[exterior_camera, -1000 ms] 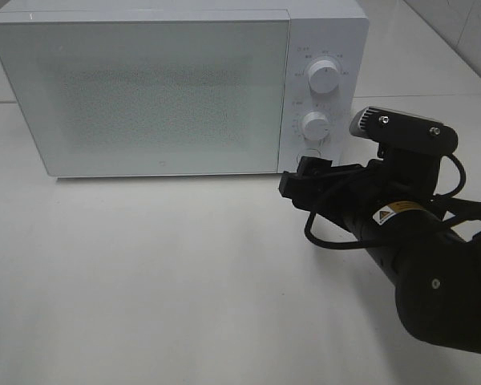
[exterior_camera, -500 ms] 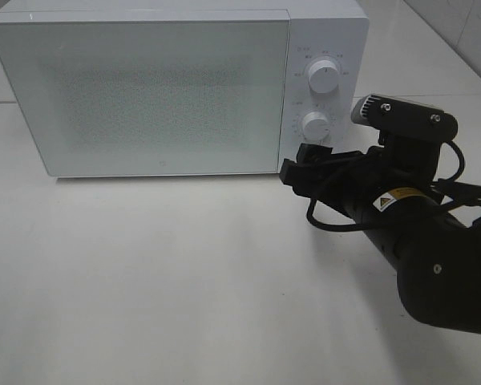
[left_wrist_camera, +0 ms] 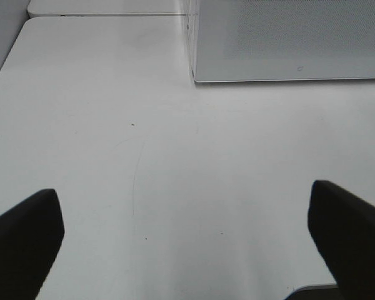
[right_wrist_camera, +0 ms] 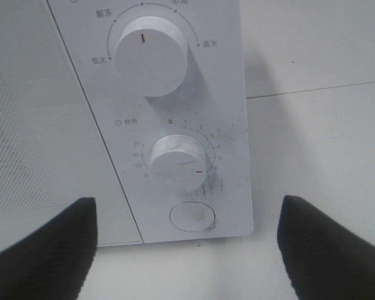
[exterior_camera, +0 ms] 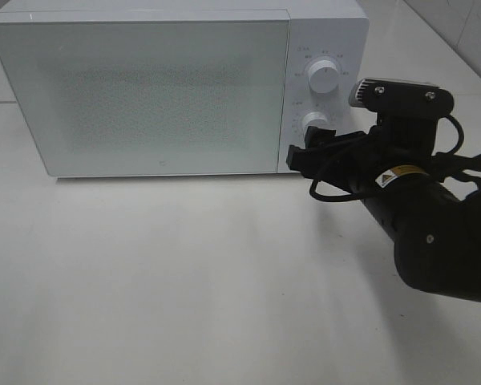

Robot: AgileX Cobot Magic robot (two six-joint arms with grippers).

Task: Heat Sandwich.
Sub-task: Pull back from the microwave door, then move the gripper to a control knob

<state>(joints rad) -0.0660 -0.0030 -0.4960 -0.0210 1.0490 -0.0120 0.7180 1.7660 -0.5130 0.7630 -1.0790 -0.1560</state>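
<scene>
The sandwich is out of view. The white microwave [exterior_camera: 144, 88] stands at the back of the table with its door shut. My right gripper [exterior_camera: 307, 149] is open, right in front of the control panel, just below the lower knob [exterior_camera: 314, 124]. In the right wrist view the right gripper [right_wrist_camera: 187, 215] has its fingers [right_wrist_camera: 44, 250] spread wide on both sides of the lower knob [right_wrist_camera: 175, 162] and the round button [right_wrist_camera: 192, 217]. My left gripper [left_wrist_camera: 187, 215] is open and empty over the bare table, with the microwave's corner [left_wrist_camera: 287, 37] ahead of it.
The upper knob [exterior_camera: 325, 76] sits above the lower one on the panel. The white table [exterior_camera: 160, 273] stretches out in front of the microwave. The right arm's black body [exterior_camera: 433, 233] fills the right side. The left arm does not show in the exterior high view.
My right gripper has moved up and toward the microwave's control panel, from below the panel to the lower knob's height. The microwave door stays shut.
</scene>
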